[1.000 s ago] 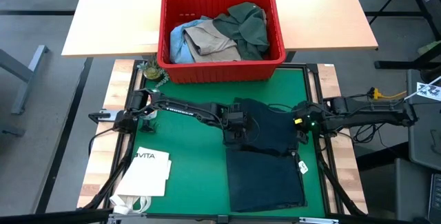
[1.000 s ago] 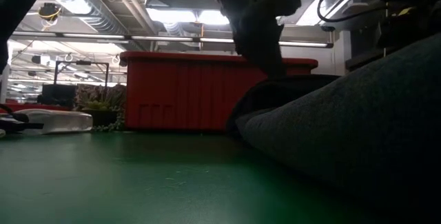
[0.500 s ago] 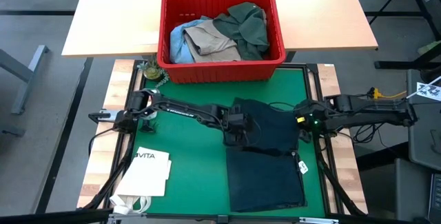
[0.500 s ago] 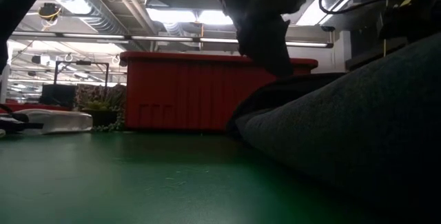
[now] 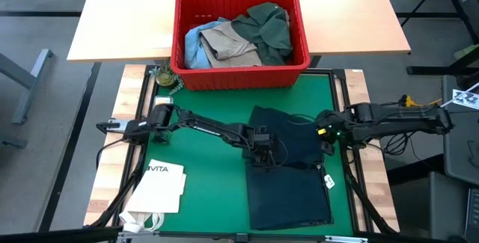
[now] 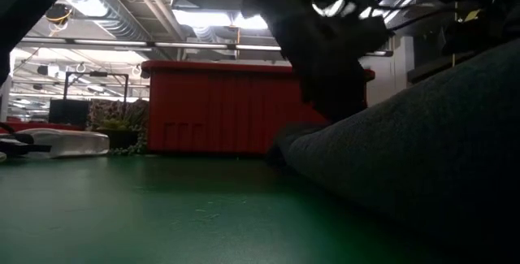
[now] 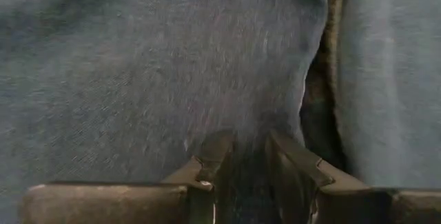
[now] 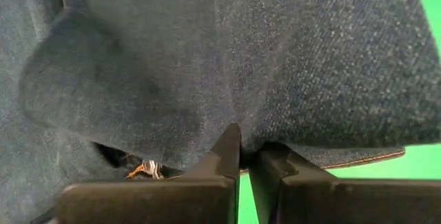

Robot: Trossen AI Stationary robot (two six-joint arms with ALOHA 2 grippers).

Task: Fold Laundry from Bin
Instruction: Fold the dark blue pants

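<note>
Folding is under way on the green mat (image 5: pixel 202 191), and both arms are on the dark trousers (image 5: pixel 288 172) spread over its right half. The left gripper (image 5: pixel 263 153) sits on the cloth near its middle, jaws pinched on a ridge of fabric, as the left wrist view shows between the fingers (image 7: pixel 210 165). The right gripper (image 5: pixel 326 137) works at the trousers' right edge, its jaws all but closed on the hem, with a sliver of mat showing beyond.

The red bin (image 5: pixel 241 78) stands behind the mat on the wooden table, holding the green shirt (image 5: pixel 266 22), a tan garment (image 5: pixel 228 42) and light blue jeans (image 5: pixel 192 45).

Now the risk: the right grip looks thin, so a pull could slip the hem free and drop that side. If the left pinch has caught two layers, the fold may bunch or drag crooked. A white paper bag (image 5: pixel 163 185) lies well clear.
</note>
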